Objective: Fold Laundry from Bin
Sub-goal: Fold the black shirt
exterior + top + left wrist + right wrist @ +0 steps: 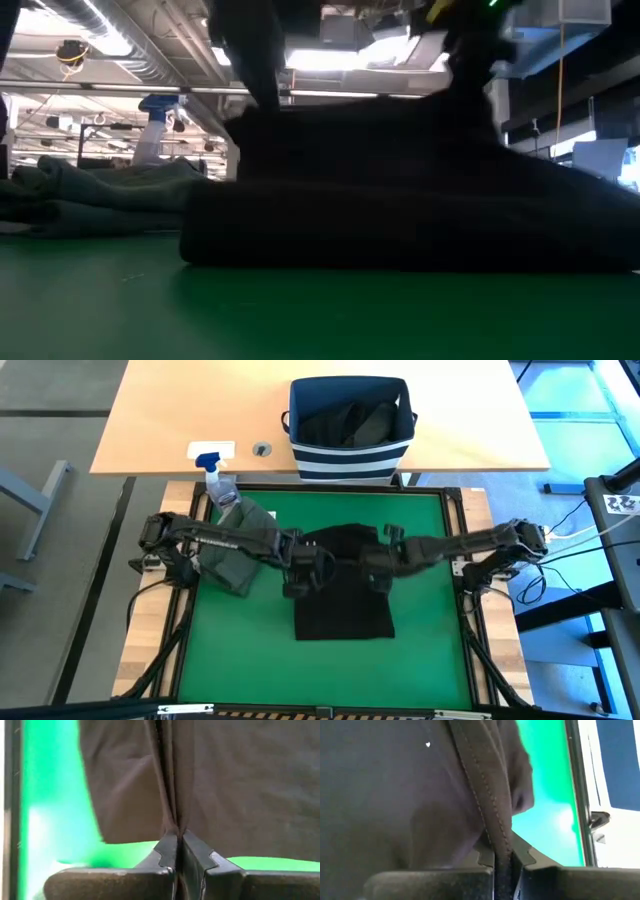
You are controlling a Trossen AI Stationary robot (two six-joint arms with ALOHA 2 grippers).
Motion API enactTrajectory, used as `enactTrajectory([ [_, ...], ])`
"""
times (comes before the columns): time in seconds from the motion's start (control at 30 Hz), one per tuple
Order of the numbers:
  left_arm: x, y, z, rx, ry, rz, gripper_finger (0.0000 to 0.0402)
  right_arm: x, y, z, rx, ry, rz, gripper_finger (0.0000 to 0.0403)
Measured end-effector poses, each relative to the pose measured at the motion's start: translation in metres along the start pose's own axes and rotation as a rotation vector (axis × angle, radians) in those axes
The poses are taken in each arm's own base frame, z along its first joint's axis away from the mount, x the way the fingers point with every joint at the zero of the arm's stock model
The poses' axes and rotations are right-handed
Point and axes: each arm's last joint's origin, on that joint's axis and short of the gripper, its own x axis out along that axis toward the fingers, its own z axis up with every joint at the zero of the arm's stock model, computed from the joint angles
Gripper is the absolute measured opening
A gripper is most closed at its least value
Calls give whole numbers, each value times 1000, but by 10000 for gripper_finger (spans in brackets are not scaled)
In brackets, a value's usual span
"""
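A black garment (343, 600) lies in the middle of the green mat (420, 520), and both grippers are shut on its far part. My left gripper (300, 568) is at its far left and my right gripper (380, 568) at its far right. In the low view the black garment (400, 215) fills the middle. A folded grey-green garment (236, 548) rests flat on the mat's left. The navy striped bin (350, 455) stands on the wooden table beyond the mat, with dark garments (350, 422) inside. My left gripper (176, 837) pinches a bunched vertical fold of the black garment (170, 820) between its two fingers, coming from above and slanting down. The cloth spreads out beyond the fingertips toward the mat. I cannot tell how many layers are in the fold. My right gripper (502, 852) pinches a stitched hem edge of the black garment (499, 832) between its two fingers, slanting down from above. The hem runs on beyond the fingertips, with the cloth spread to one side. The garment's near part (343, 625) lies on the mat.
A clear spray bottle with a blue nozzle (218, 480) stands at the mat's far left corner, beside a white card (210, 450). The mat's raised frame (462, 540) borders the work area. Bare green mat shows to the right and near side of the black garment.
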Motion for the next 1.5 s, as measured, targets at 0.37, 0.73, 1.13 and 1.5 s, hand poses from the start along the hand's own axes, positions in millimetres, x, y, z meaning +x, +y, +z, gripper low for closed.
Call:
enactTrajectory([
  [0.37, 43, 65, -6, -110, 2, 89, 8, 75, -72, 7, 124, 16, 107, 15],
  [0.73, 67, 85, -14, -189, -38, 112, 71, 121, -106, 0, 244, -11, 144, 43],
  [1.13, 47, 98, -16, -226, -61, 102, 166, 104, -129, 14, 245, -12, 44, 207],
  [1.5, 42, 53, -1, -265, -302, -246, 171, 90, -78, 23, 184, -120, 538, 225],
])
